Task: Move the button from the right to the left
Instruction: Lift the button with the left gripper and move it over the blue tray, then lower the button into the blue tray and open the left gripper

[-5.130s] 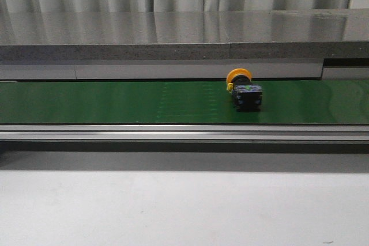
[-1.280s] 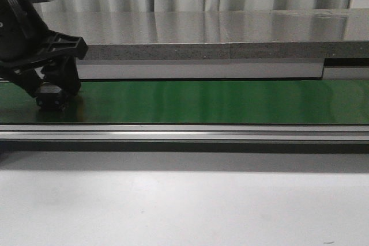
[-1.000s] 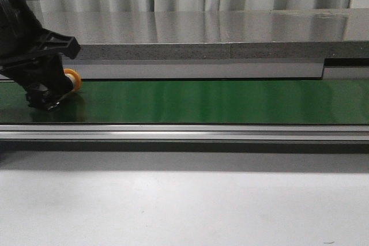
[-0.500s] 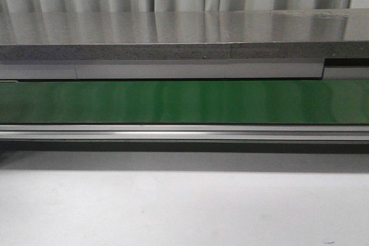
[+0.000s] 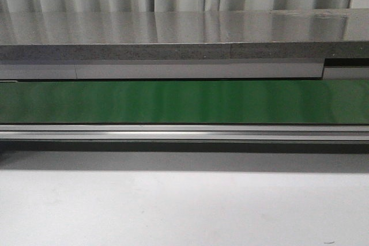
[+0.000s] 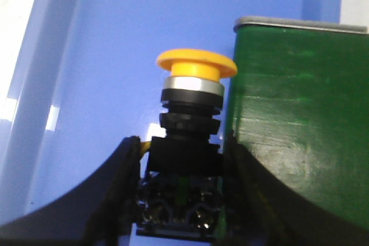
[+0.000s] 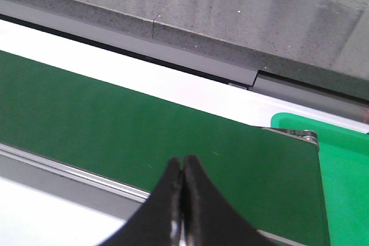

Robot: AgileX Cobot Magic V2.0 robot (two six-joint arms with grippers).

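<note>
- Left wrist view, lower centre: the left gripper clamps the button by its black body, orange cap up.
- Behind it lies a blue tray; the green belt fills the right.
- Releasing so near the belt edge risks tipping the button.
- Right gripper is closed, empty.
</note>
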